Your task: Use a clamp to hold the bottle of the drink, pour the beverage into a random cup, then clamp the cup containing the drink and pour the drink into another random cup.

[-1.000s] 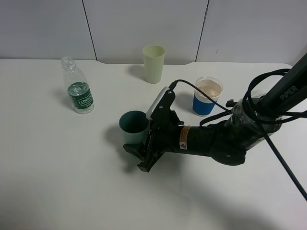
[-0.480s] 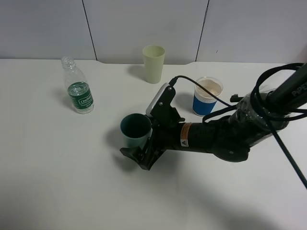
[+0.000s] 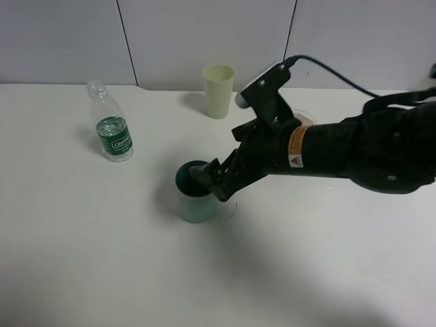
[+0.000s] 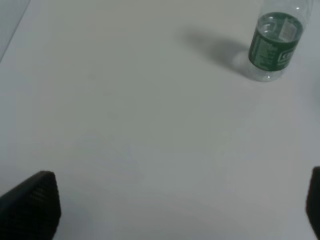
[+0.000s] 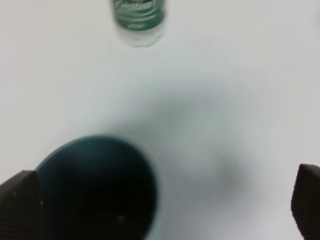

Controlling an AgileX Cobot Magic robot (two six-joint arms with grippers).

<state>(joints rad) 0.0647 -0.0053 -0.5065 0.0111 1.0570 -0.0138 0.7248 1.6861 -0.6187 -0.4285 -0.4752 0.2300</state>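
Note:
The dark teal cup [image 3: 195, 201] stands upright on the white table, apart from any finger. My right gripper [image 3: 214, 182] hovers open just above its right rim; in the right wrist view the cup [image 5: 95, 192] lies below, near one finger of the right gripper [image 5: 162, 202]. The cup's inside is dark, so no beverage can be made out. The bottle [image 3: 112, 133] with its green label stands uncapped at the far left, also seen as the bottle [image 4: 275, 45] and the bottle [image 5: 137, 17]. My left gripper [image 4: 172, 205] is open over bare table. The blue-banded cup is almost wholly hidden behind the right arm.
A pale yellow-green cup [image 3: 218, 90] stands at the back near the wall. The bulky right arm [image 3: 340, 153] stretches in from the right over the table's middle.
The right gripper has opened off the teal cup and risen from table level to just above its rim. The cup stays standing. The arm now covers the blue-banded cup.

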